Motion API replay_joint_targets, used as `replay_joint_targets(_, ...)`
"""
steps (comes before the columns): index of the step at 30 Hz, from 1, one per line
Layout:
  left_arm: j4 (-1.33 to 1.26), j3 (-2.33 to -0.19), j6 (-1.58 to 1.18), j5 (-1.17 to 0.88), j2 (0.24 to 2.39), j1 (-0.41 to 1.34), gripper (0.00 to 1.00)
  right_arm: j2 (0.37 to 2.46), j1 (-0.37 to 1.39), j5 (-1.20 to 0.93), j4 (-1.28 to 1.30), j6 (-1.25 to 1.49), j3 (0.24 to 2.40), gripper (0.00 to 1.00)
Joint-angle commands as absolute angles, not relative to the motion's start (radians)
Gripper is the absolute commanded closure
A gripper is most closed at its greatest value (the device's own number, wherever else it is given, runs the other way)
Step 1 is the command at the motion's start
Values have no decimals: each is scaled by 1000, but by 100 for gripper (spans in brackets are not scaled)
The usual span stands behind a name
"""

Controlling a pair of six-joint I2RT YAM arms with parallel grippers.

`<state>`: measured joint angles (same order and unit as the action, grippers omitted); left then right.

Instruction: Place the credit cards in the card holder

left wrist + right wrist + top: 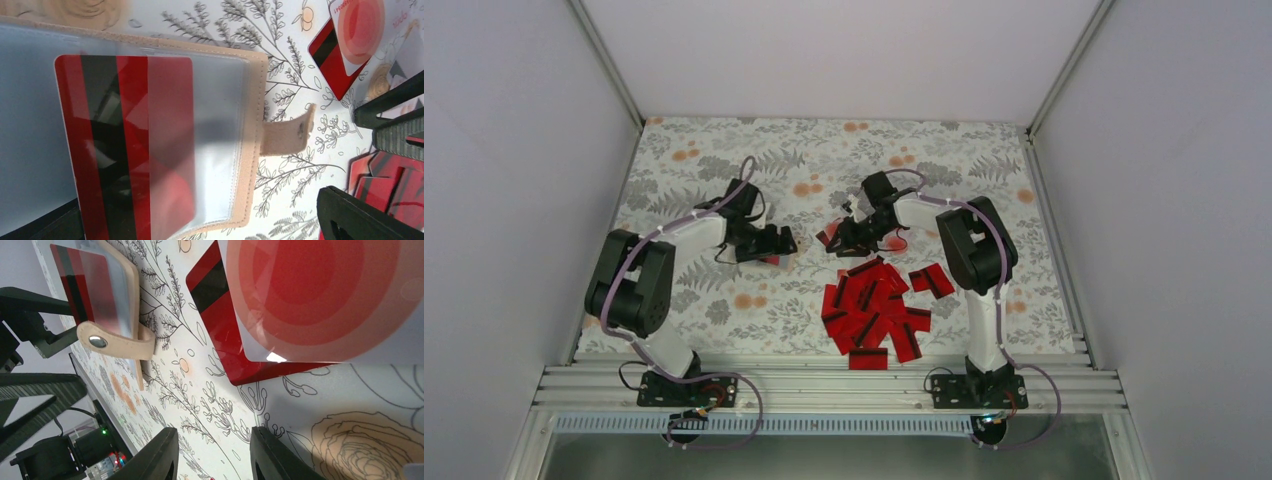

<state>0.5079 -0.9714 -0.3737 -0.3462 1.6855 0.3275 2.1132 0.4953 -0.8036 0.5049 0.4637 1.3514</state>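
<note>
The tan card holder [252, 125] lies open close under my left wrist. A red card with a black stripe [125, 150] sits partly inside its clear sleeve. My left gripper [200, 222] is open and straddles the holder. One finger shows dimly behind the sleeve, and the other finger [360, 215] stands clear of the holder's edge. My right gripper [217, 455] is closing and empty, low over the cloth. Just beyond it a pale card with a red blot [320, 295] lies on a red card [225, 335]. The holder [131, 295] also shows in the right wrist view.
A heap of several red cards [874, 310] lies near the front, by the right arm. The two grippers [769, 243] [849, 240] are close together at mid table. The flower-print cloth [984, 150] is walled in on three sides.
</note>
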Motion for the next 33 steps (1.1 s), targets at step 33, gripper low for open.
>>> replay_joint_targets(33,591,-972,-267,-379,1527,117,19,2101,566,-816,497,452,1401,71)
